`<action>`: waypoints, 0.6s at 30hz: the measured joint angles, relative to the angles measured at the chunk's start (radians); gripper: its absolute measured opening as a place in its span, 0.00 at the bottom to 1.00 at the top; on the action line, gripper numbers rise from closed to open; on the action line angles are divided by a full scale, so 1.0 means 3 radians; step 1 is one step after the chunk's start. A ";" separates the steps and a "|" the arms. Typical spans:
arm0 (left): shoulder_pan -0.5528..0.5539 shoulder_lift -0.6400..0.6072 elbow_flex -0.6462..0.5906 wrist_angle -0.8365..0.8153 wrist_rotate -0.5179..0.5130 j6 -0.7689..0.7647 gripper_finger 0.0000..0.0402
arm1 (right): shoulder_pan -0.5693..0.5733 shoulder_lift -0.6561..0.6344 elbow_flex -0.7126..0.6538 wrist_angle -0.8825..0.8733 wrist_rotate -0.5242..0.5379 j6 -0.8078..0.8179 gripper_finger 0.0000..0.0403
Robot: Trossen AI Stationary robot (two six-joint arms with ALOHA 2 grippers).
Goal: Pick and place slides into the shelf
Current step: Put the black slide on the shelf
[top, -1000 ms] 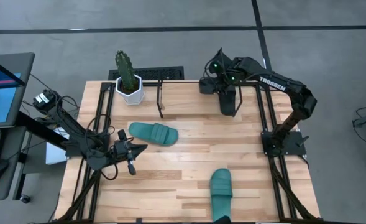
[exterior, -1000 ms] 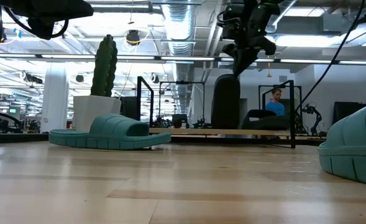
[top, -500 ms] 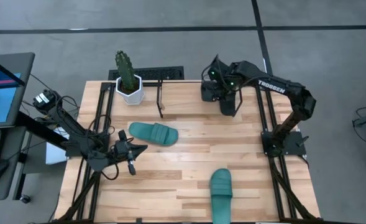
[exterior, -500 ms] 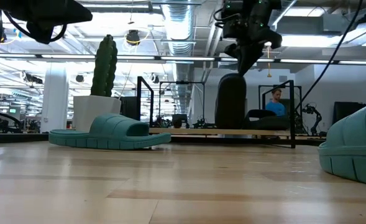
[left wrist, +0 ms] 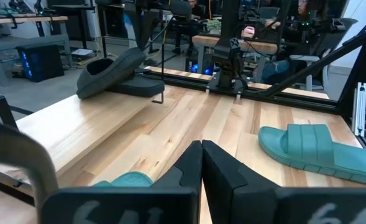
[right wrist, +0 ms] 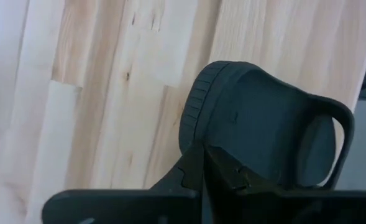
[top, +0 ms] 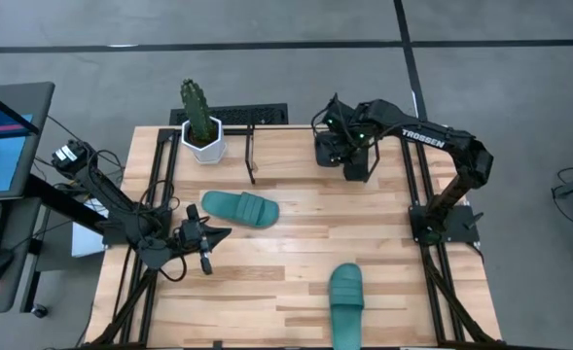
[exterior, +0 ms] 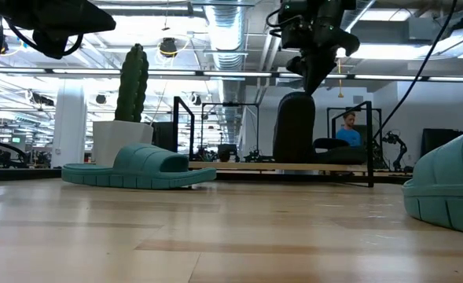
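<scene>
I'm holding a black slide (right wrist: pixel 263 134) pinched in the right gripper (top: pixel 356 156) by the shelf (top: pixel 250 146); I should lower it slowly, keeping it level.

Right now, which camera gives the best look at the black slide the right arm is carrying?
The right wrist view: the black slide shows large in it, hanging from the right gripper's shut fingers. The low view shows it hanging upright in silhouette, the high view mostly under the arm, and the left wrist view only far off.

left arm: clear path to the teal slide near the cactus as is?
Probably yes. The left gripper, shut, hovers just beside that teal slide, with only bare table between them. The cactus pot stands farther back, out of the way. It must open first.
</scene>
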 joint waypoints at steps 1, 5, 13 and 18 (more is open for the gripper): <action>0.0000 0.0000 0.0000 0.0000 0.0000 -0.0007 0.00 | -0.0017 0.0000 -0.0002 0.0001 -0.0027 0.0012 0.00; 0.0000 0.0000 0.0000 0.0000 0.0000 -0.0020 0.00 | -0.0062 0.0000 -0.0003 0.0013 -0.0122 0.0066 0.00; 0.0000 0.0000 0.0000 0.0000 0.0000 -0.0020 0.00 | -0.0155 0.0000 -0.0003 0.0024 -0.0217 0.0240 0.04; 0.0000 0.0000 0.0000 0.0000 0.0000 -0.0026 0.00 | -0.0172 0.0000 -0.0003 0.0025 -0.0203 0.0284 0.13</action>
